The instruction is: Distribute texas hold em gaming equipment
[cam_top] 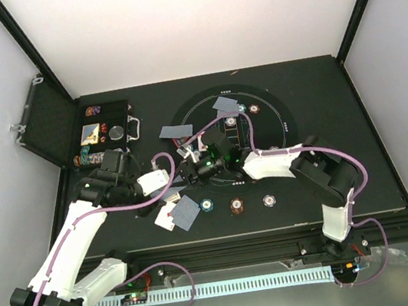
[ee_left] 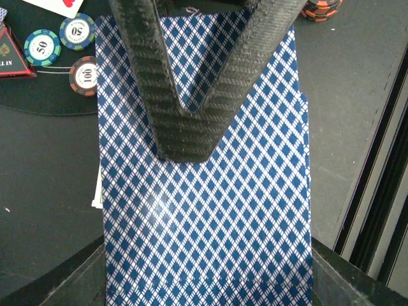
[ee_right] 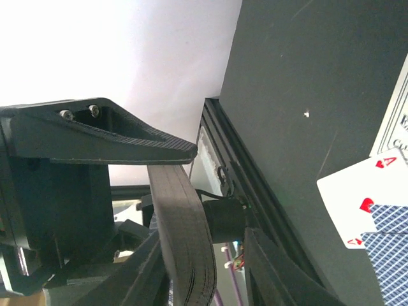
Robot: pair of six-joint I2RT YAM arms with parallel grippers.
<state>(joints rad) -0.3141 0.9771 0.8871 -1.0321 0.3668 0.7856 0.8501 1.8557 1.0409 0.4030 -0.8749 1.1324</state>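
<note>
My right gripper [cam_top: 193, 170] is open around the deck of blue-backed cards [ee_right: 185, 236], which the right wrist view shows edge-on and bent between its fingers. In the left wrist view the deck's top card [ee_left: 204, 210] fills the frame, with a right finger [ee_left: 191, 121] pressed on it. My left gripper [ee_left: 207, 261] is open, one finger at each long edge of the deck, and meets the right gripper above the mat's left rim [cam_top: 176, 181]. Dealt cards lie at the mat's back [cam_top: 225, 105], back left [cam_top: 176, 131] and front left [cam_top: 185, 213]. Chips [cam_top: 207, 204] [cam_top: 236, 206] [cam_top: 270, 201] lie along the front.
The open black case [cam_top: 45, 131] stands at the back left with chips [cam_top: 92, 157] stacked in its tray. The round black mat [cam_top: 280, 121] fills the table's middle. Two teal chips [ee_left: 42, 48] and a red-brown one [ee_left: 85, 74] lie near the deck. The table's front rail [cam_top: 240, 236] is close.
</note>
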